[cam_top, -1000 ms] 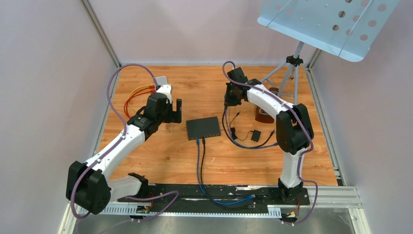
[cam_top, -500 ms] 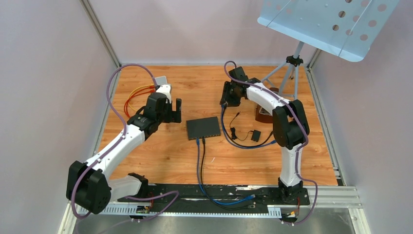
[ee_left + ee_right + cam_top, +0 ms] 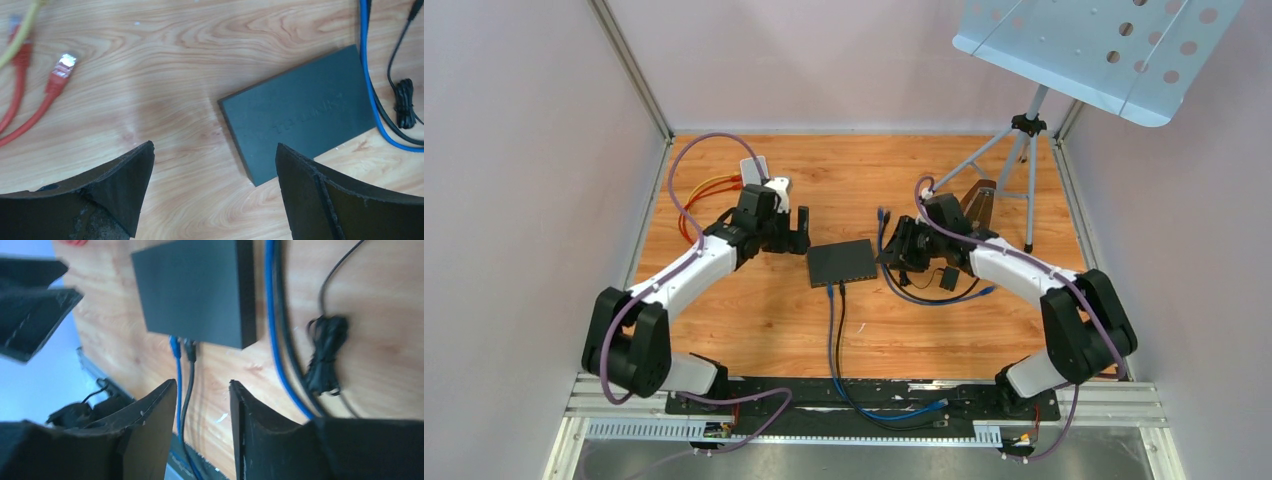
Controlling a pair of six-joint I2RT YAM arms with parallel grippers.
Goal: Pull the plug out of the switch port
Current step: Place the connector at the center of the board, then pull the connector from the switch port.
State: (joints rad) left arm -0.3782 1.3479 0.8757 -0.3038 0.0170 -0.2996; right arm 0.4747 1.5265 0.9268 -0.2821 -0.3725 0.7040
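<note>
The left gripper (image 3: pixel 801 230) hangs just left of the switch (image 3: pixel 841 262), jaws wide apart, empty; the switch, a flat matte black box, lies with its long axis across the wood-grain table (image 3: pixel 754 320); a blue plug (image 3: pixel 829 289) and a black plug (image 3: pixel 843 286) sit side by side in its near edge; the right gripper (image 3: pixel 202 382), jaws partly apart on nothing, hangs just right of it, seemingly the nearer to the plugs.

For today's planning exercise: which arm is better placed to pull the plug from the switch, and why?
Likely right: the right gripper, open, faces the blue plug in the switch; the left gripper sees only its top.
</note>
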